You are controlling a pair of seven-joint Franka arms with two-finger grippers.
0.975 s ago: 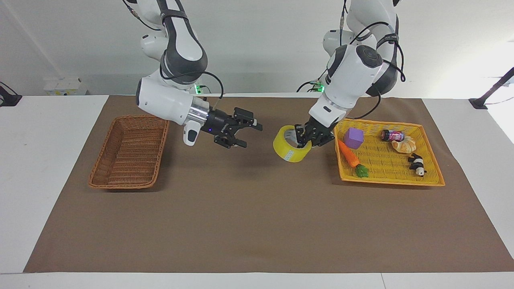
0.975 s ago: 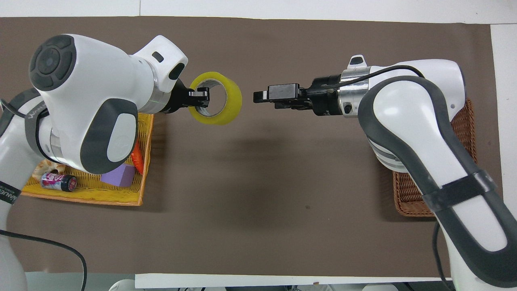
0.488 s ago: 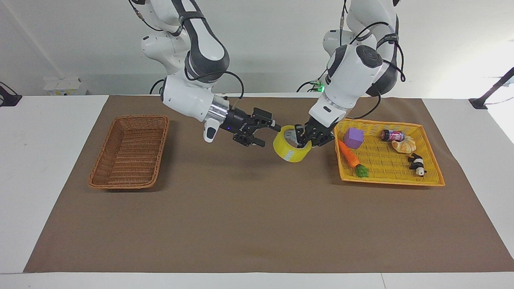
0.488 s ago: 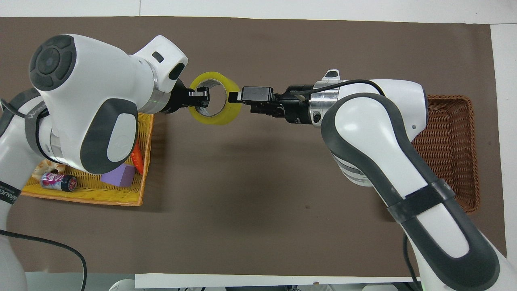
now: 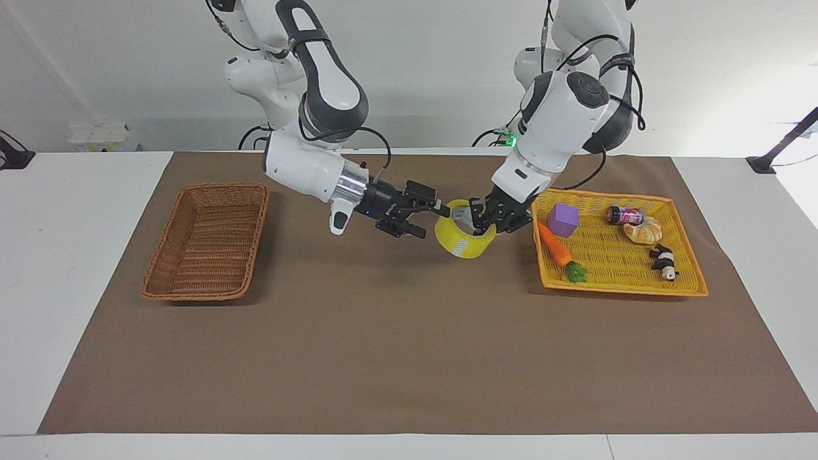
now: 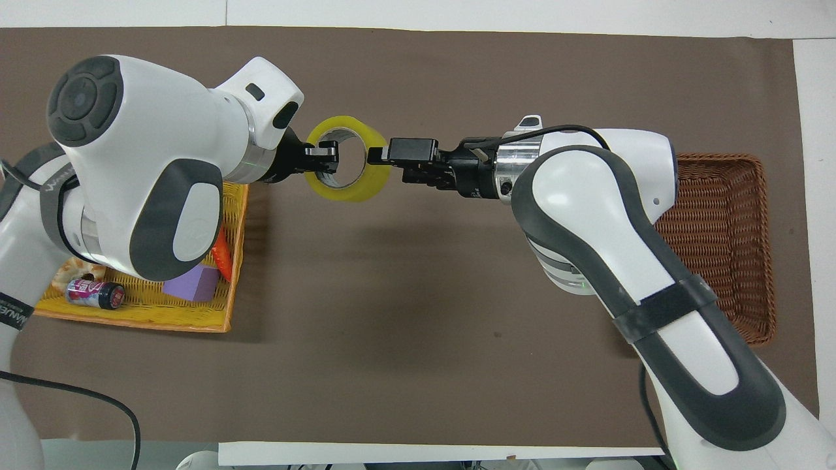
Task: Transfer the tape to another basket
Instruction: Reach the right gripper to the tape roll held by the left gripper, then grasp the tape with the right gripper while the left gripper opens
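The right gripper [image 5: 429, 219] has closed in, fingers spread astride the rim of the one translucent yellow tape roll [image 5: 465, 237], itself pinched by the left gripper [image 5: 484, 220] beside the yellow-orange flat woven tray [image 5: 620, 286] holding five items; the one dark brown wicker basket [image 5: 206, 241] holds nothing.

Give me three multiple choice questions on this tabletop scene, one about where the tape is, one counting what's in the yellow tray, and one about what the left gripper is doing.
1. Where is the tape?
A. In the brown basket
B. Held up over the mat between the two baskets
C. In the yellow tray

2. How many things lie in the yellow tray?
A. Two
B. Five
C. Eight

3. What is the left gripper doing?
A. Gripping the tape's rim
B. Hanging open over the tray
C. Resting in the brown basket

Answers:
1 B, the roll hangs between the left gripper and the right gripper, with the brown basket holding nothing.
2 B, carrot, purple block, can, croissant and panda.
3 A, its fingers clamp the roll's wall.
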